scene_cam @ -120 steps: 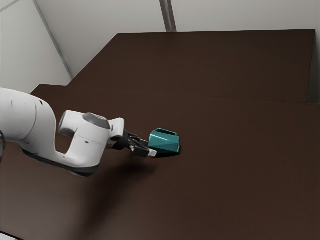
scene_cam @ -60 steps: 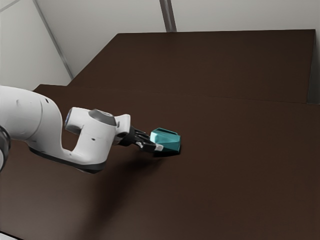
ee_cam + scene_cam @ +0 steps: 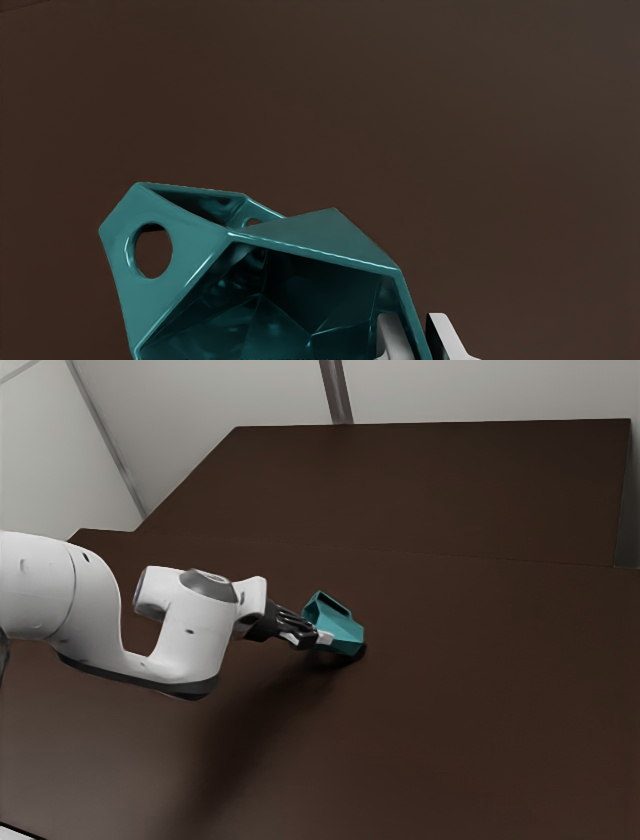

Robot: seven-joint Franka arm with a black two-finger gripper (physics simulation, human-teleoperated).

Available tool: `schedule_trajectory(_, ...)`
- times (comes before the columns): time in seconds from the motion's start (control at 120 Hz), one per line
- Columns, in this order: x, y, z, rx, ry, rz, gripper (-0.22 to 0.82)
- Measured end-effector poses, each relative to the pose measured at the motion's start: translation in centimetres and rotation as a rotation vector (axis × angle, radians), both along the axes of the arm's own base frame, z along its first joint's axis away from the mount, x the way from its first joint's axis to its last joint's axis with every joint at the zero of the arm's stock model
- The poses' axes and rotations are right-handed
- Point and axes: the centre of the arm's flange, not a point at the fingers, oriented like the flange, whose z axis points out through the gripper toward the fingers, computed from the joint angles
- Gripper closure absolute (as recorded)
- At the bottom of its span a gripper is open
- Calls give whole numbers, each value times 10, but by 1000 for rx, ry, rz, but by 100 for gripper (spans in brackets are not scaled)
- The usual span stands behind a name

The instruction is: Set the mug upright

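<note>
My claw (image 3: 321, 639) is closed on the wall of the mug (image 3: 345, 633), one of my fingers (image 3: 442, 335) outside it and the other reaching in past the rim (image 3: 320, 256). The mug is right at my fingertips, leaning, neither flat on its side nor upright. Its open mouth faces back toward my claw and upward, and its base points away from me and down toward the table (image 3: 450, 710). I can't tell whether the base touches the wood-dark top below. The handle (image 3: 187, 245), with a round hole through it, sticks out from the mug's upper side, well clear of my fingers. Behind my claw, my white arm (image 3: 190, 635) reaches out above the table.
</note>
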Motion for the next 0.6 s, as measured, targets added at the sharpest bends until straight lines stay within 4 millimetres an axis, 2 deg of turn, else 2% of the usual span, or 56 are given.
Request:
schedule_trajectory(0.1,0,0,3,3,-2,12,76)
schedule_trajectory(0.233,2,-5,19,17,-29,19,77)
schedule_trajectory(0.433,24,-11,67,261,-81,-200,77)
schedule_trajectory(0.517,21,-12,91,350,-50,-284,78)
schedule_trajectory(0.6,10,-9,100,382,27,-301,78)
